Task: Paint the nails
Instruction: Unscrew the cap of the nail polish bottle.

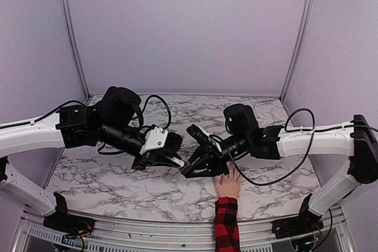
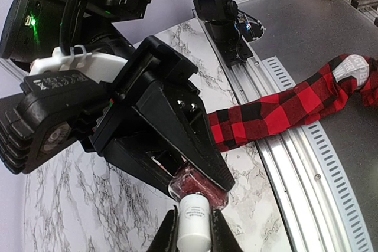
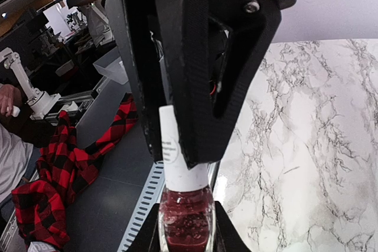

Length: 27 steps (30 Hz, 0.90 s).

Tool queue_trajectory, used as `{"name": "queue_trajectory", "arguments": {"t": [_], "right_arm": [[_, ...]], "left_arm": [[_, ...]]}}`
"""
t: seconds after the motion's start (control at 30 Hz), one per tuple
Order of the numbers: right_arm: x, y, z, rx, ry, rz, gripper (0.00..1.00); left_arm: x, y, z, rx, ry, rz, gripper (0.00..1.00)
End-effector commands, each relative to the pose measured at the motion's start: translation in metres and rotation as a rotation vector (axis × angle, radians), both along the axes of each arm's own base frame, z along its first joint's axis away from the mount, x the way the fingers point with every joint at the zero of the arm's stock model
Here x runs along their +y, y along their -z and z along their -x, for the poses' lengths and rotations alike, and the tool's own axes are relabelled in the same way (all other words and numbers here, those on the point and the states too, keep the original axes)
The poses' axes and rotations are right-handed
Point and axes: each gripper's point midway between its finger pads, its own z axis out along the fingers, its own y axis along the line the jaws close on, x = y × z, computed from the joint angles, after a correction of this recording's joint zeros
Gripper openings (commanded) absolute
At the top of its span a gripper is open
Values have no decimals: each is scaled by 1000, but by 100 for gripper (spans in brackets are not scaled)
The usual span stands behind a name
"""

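Top external view: both arms reach in over the marble-patterned worktop (image 1: 100,175), and the left claw (image 1: 175,161) and right claw (image 1: 198,168) meet almost tip to tip near its front edge. Just beside the right claw a pale hand (image 1: 228,183) lies flat on the worktop, its red-and-black plaid sleeve (image 1: 227,226) running off the near edge. The nails are at the fingertips, close against the right claw. They are too small and too hidden to make out.

The right wrist view shows the right claw clamped on the glass body of a nail-polish bottle (image 3: 184,223) filled with dark red polish. The bottle is held roughly level between the fingers. From above, the left claw is closed on the bottle's white cap (image 3: 175,153).

The cap has a few lines of small dark print, too fine to read. In the left wrist view, a black block on the right arm carries white lettering (image 2: 56,81), also illegible. A green light (image 2: 32,20) glows on the housing above it.
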Motion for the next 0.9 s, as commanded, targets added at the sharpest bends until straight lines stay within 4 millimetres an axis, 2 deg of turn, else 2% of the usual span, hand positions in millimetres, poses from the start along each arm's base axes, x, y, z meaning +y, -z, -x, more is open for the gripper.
{"name": "queue_trajectory", "arguments": {"t": [0.0,0.3,0.57,0.87], "right_arm": [[7,-17,-4,-57,14,-42,0],[9,-14,-17,-152,124,-20,0],[12,-7,-23,-247,203,16,0],[8,-13,-34,-335,308,-3,0]], "left_arm": [[0,-8,2,12,-9,6,10],[-4,-13,-12,66,-100,4,0],[-5,-20,-17,115,-120,25,0],[-4,-30,-22,171,-136,69,0]]}}
